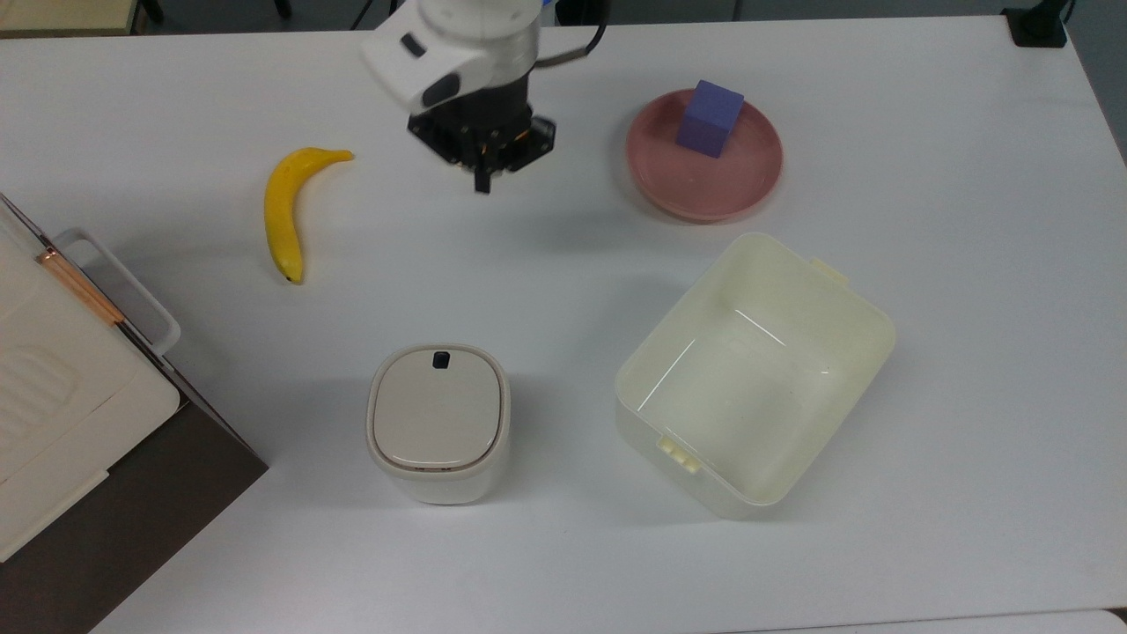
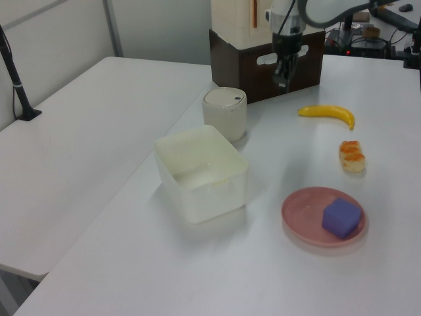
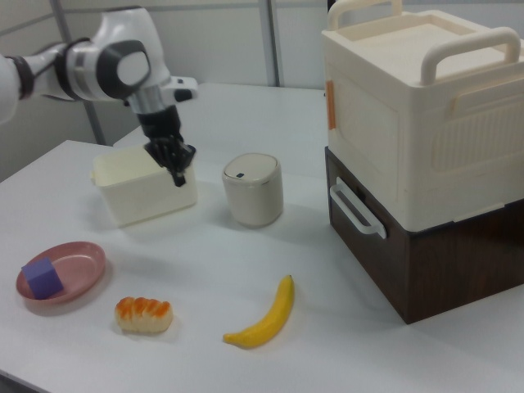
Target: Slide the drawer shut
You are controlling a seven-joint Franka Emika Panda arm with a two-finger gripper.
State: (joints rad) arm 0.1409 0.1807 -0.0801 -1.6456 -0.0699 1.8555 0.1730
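Drawer (image 3: 385,246): dark brown wood front, flush in cabinet, white loop handle (image 3: 356,211); right view's right.
Hand (image 3: 178,178): black, holds nothing; fingers nearly closed.
Worktop (image 1: 924,176): smooth white.
Bread (image 3: 144,314): glazed orange, in right view.

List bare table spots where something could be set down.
Free: between the banana and lidded container; the top view's right of the cream bin. Crowded: around the pink plate, with the tool overhead nearby.
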